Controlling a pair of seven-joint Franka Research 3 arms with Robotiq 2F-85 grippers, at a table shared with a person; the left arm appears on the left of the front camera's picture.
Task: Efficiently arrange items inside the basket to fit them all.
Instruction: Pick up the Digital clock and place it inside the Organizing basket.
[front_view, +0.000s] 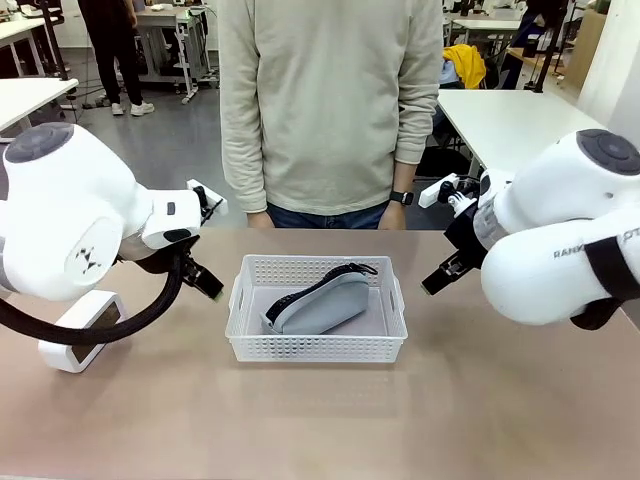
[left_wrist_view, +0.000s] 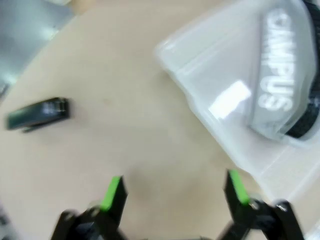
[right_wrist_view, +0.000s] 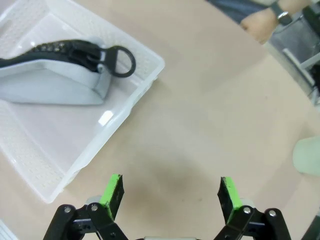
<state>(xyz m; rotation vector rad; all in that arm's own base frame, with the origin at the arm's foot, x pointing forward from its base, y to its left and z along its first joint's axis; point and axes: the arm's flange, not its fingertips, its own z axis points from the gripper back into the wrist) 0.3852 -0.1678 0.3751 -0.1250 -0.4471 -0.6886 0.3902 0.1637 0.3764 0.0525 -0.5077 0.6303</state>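
Basket (front_view: 316, 349): white plastic, lattice sides, cut-out handles. It stands at mid-table between the two arms, one long side toward the robot.

1. Table (front_view: 320, 430): light brown top, bare along the near edge.
2. White rectangular device (front_view: 70, 352): lies at the near left under the left arm's black cable, well apart from the basket.
3. Grey zip pouch (front_view: 320, 305): the one item inside the basket. It lies diagonally across the floor, black zip edge uppermost, with the ring pull toward the far right corner. White "CAMPUS" lettering reads on its side in the left wrist view.
4. Left gripper (left_wrist_view: 175, 186): over bare table just off the basket's left end. The claw is released, green pads wide apart, nothing between them.
5. Small black tool (left_wrist_view: 37, 114): lies on the table out beyond the left gripper, apart from the basket; blurred.
6. Right gripper (right_wrist_view: 171, 186): over bare table off the basket's right end. The claw is released and holds nothing.
7. Pale green cup (right_wrist_view: 307, 156): on the table, well apart from the basket, cut off by the frame edge.
8. Person (front_view: 330, 100): stands at the far edge in a pale sweatshirt, a watch (front_view: 401, 198) on one wrist.
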